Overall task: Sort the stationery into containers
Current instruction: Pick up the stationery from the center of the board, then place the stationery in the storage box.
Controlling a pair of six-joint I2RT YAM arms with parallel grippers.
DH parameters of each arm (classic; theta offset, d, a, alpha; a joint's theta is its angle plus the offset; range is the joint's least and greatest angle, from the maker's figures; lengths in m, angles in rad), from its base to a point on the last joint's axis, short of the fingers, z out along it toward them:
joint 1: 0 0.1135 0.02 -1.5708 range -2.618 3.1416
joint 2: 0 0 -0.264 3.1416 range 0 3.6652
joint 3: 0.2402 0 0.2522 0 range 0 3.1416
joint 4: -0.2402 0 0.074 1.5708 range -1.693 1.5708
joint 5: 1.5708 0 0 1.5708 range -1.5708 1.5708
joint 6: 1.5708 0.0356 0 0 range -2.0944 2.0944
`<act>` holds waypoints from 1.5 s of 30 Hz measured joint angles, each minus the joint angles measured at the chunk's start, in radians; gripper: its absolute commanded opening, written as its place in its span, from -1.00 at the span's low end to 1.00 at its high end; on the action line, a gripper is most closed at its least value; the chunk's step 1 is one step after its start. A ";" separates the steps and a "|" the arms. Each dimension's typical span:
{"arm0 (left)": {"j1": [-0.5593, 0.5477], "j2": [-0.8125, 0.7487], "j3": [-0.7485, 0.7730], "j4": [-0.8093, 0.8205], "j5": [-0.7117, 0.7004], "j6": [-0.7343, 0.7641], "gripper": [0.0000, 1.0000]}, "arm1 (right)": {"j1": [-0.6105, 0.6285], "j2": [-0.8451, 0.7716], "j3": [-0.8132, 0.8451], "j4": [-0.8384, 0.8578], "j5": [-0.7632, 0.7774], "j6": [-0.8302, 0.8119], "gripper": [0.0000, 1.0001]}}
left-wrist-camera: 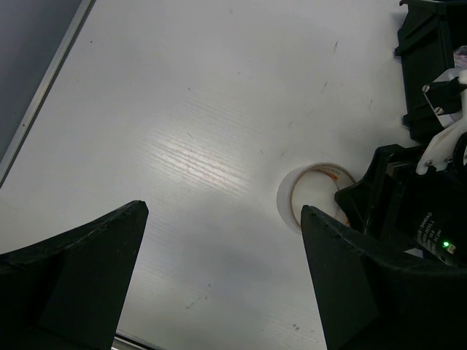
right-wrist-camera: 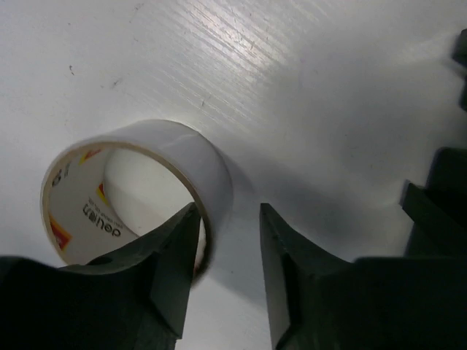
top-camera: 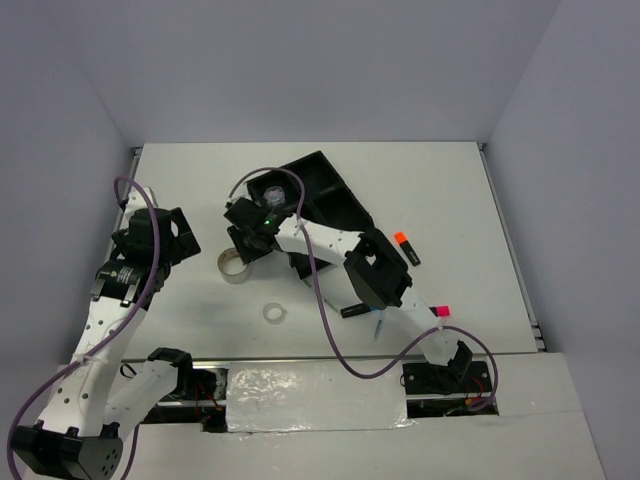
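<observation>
A beige-silver tape roll [top-camera: 236, 264] [right-wrist-camera: 175, 146] lies flat on the white table, left of the black compartment tray [top-camera: 335, 205]. My right gripper [top-camera: 246, 246] [right-wrist-camera: 228, 209] stands open astride the roll's near wall. One finger is inside the ring and the other outside, with a gap still showing beside the wall. My left gripper [top-camera: 165, 245] [left-wrist-camera: 222, 210] hangs wide open over bare table to the left of the roll [left-wrist-camera: 310, 191], holding nothing. A glittery roll [top-camera: 272, 194] sits in the tray's far compartment. A clear tape ring [top-camera: 275, 314] lies nearer the front.
An orange-capped marker [top-camera: 404, 247] lies right of the tray. A pink-capped marker [top-camera: 440, 312], a black marker [top-camera: 355, 311] and a thin blue pen [top-camera: 380, 325] lie near the right arm's base. The right arm [left-wrist-camera: 408, 219] fills the right side of the left wrist view.
</observation>
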 measured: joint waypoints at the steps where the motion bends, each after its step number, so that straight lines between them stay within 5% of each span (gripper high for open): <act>1: 0.000 -0.001 0.000 0.000 0.000 0.000 0.99 | 0.000 0.009 0.000 -0.007 0.000 0.002 -0.25; 5: 0.000 -0.007 0.000 0.000 0.000 0.000 0.99 | 0.004 0.012 -0.003 -0.012 -0.008 -0.006 -0.93; 17: 0.001 -0.013 0.000 0.000 0.002 0.000 0.99 | -0.037 -0.116 0.018 -0.068 -0.005 -0.040 -0.88; 30: 0.013 -0.011 0.000 0.005 0.029 0.002 0.99 | -0.556 -0.118 0.346 -0.153 0.185 -0.077 -0.87; 45: 0.016 0.014 0.000 0.023 0.058 0.018 0.99 | -0.473 0.051 0.346 -0.095 0.188 -0.073 -0.84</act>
